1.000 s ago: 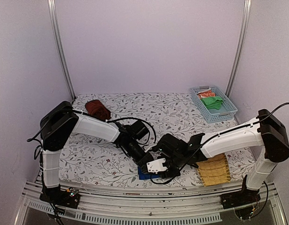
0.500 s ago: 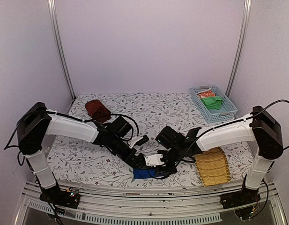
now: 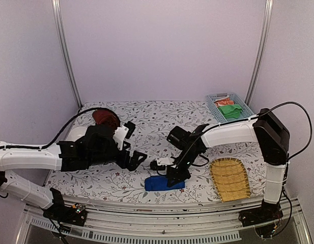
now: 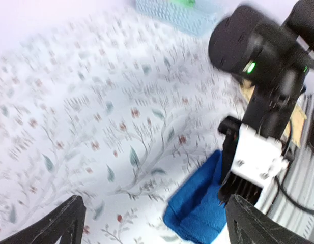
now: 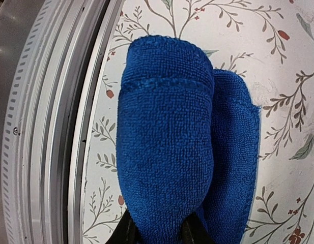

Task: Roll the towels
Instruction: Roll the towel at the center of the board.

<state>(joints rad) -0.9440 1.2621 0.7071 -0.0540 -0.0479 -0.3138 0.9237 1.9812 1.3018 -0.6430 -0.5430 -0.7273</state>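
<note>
The blue towel lies as a rolled bundle near the table's front edge, just left of the middle. My right gripper is shut on its right end. In the right wrist view the towel fills the middle of the frame and bulges between the two fingertips of that gripper. My left gripper hangs wide open to the left of the blue towel, apart from it. The left wrist view shows the blue towel ahead of the open left gripper. The reddish-brown towel sits bundled at the back left.
A light blue basket at the back right holds a green cloth and an orange-red cloth. A woven yellow tray lies at the front right. The table's metal front rail runs close beside the blue towel.
My left gripper has opened, let go of the blue towel and drawn back to the left. My right gripper has closed on the towel and swung over it.
</note>
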